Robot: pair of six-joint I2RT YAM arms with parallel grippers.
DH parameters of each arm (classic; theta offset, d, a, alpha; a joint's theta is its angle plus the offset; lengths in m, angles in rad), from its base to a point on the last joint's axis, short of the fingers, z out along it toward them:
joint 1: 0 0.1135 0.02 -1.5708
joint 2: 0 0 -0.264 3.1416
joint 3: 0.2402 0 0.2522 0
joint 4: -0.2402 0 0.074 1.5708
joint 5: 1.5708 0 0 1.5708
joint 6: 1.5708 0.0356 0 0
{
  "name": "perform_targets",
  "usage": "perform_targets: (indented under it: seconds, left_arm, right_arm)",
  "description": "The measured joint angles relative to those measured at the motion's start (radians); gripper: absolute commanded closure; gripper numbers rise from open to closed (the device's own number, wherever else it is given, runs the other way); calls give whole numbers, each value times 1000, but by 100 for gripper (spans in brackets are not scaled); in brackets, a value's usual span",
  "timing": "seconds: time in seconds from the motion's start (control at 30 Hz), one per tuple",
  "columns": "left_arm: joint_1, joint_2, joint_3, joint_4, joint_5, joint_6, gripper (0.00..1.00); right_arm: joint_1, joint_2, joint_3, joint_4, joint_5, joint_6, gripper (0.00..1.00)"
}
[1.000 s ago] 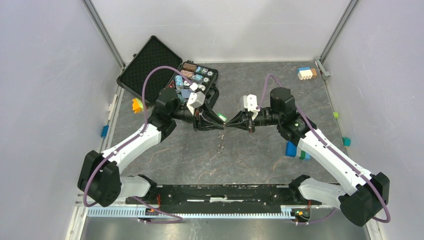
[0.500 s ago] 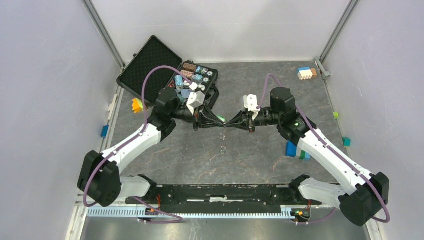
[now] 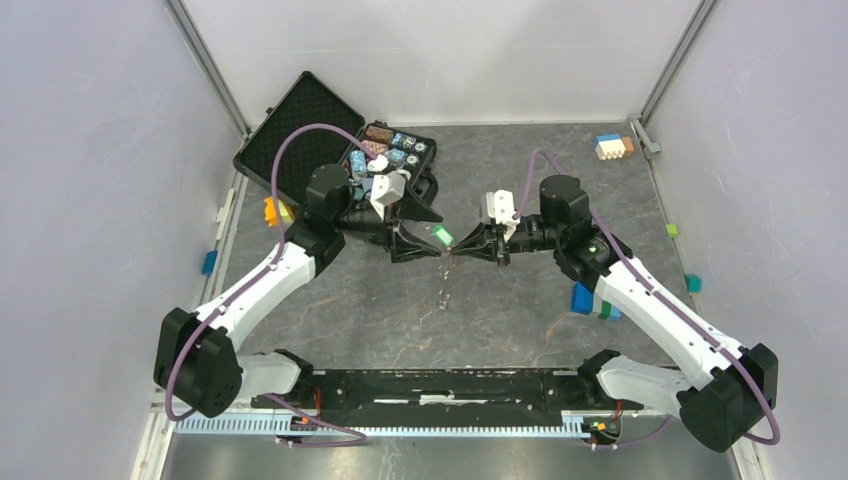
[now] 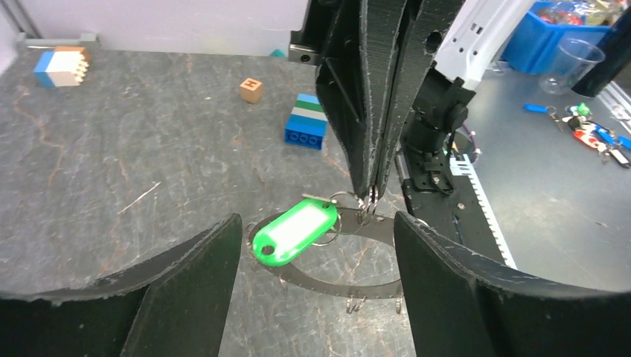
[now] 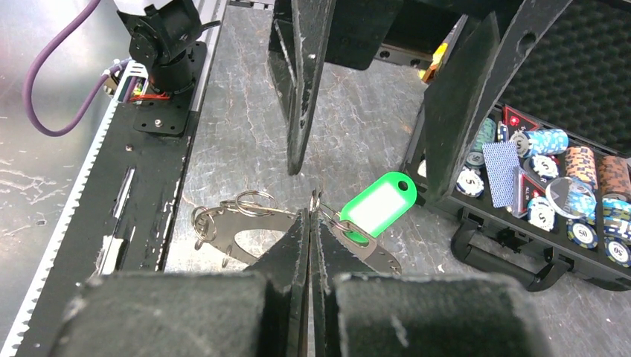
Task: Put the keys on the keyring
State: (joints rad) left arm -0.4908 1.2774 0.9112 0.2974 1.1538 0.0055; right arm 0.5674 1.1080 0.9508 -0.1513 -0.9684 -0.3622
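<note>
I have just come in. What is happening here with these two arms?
The two arms meet above the middle of the table. The right gripper has its jaws shut on the keyring, a flat grey metal loop with small split rings, and holds it up. The left gripper has its jaws open, one on each side of a green tag hanging beside that pinch, and grips nothing. Whether the tag is already threaded on cannot be told.
</note>
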Motion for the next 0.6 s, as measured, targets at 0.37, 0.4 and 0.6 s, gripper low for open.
perform_targets:
  seconds: [0.37,0.4,0.6]
  left_arm:
    - [14,-43,78,-163,38,86,57]
    - [5,-39,87,-164,53,88,58]
    - [-29,-4,103,-188,83,106,62]
  right_arm:
    - [0,1,0,-13,5,-12,100]
    - [0,2,1,-13,4,-10,100]
    - [0,19,1,-13,3,0,100]
